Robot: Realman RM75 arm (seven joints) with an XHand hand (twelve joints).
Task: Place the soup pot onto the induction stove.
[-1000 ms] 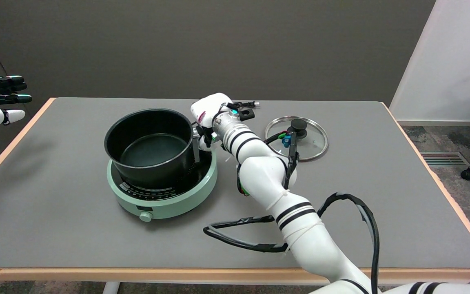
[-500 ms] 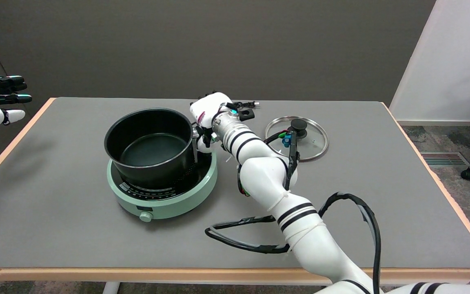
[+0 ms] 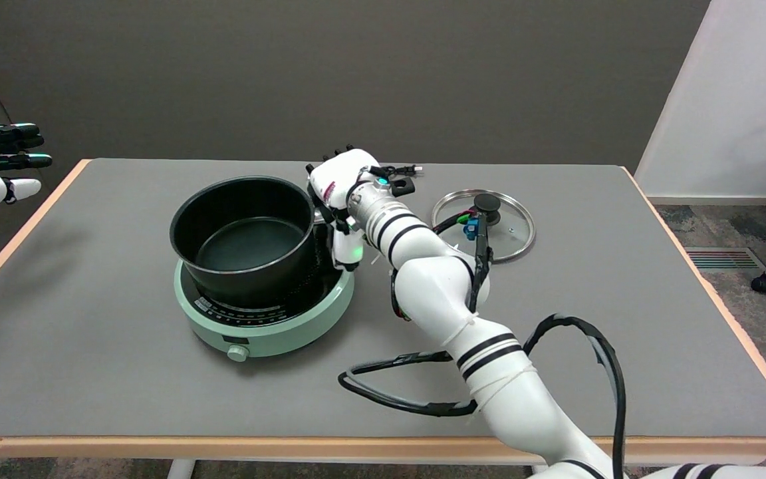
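Soup pot: the black soup pot [image 3: 245, 234] sits upright on the induction stove [image 3: 263, 313], open and with nothing inside.
Induction stove: mint green, round, on the grey tabletop [image 3: 90, 346], its knob facing the near edge.
Robot hand: the right robot hand [image 3: 338, 199] is at the pot's right rim; a white finger [image 3: 346, 245] points down beside the wall. Whether it grips the pot cannot be told.
Glass lid: the glass lid [image 3: 506, 223] lies flat on the tabletop, right of the arm, well apart from the pot.
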